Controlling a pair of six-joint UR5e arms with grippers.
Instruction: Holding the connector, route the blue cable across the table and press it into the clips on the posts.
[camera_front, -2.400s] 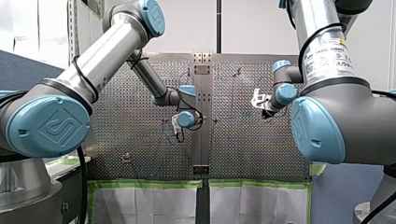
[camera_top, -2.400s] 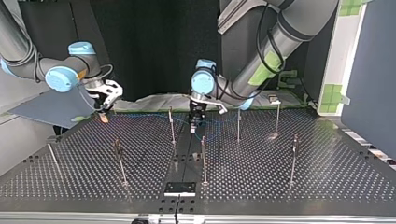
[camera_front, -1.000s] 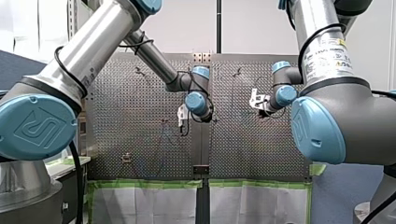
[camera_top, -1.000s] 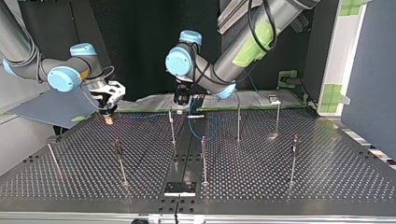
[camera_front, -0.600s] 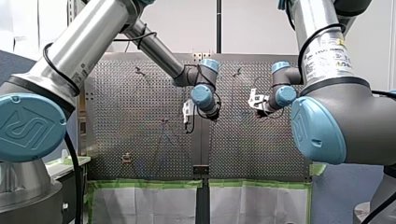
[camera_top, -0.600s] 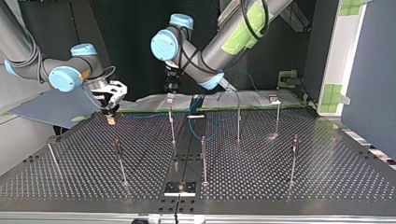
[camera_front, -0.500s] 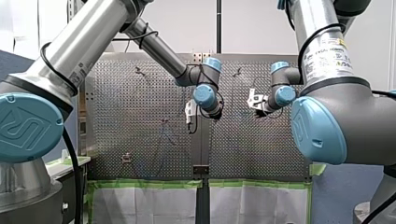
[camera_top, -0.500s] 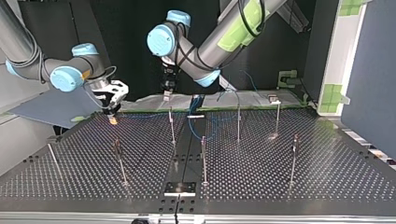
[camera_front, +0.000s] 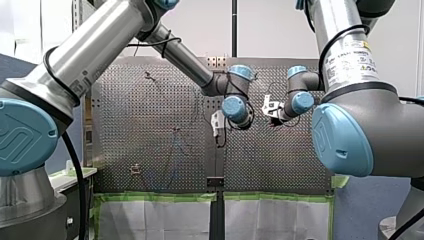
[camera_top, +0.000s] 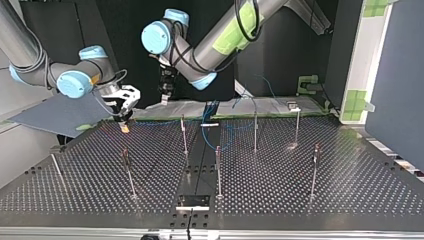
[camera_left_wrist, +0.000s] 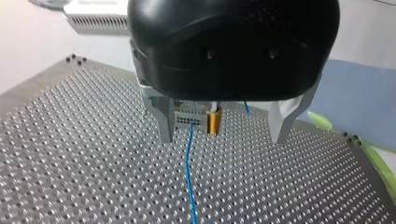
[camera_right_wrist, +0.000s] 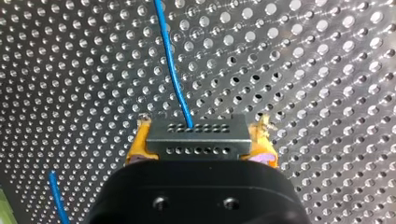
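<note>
Right wrist view: what's in my right gripper (camera_right_wrist: 201, 143)?
– It squeezes the grey holey box connector (camera_right_wrist: 198, 133) tight; the thin blue cable (camera_right_wrist: 172, 65) trails off it.
– Done?
– Not yet, I think. Cable lies loose among thin metal posts (camera_top: 184, 134) on the holey metal table (camera_top: 310, 205). My left gripper (camera_left_wrist: 222, 133) hangs wide open, empty.

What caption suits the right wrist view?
Right end effector, yellow pads clamping a grey connector, blue cable trailing over the perforated table.
</note>
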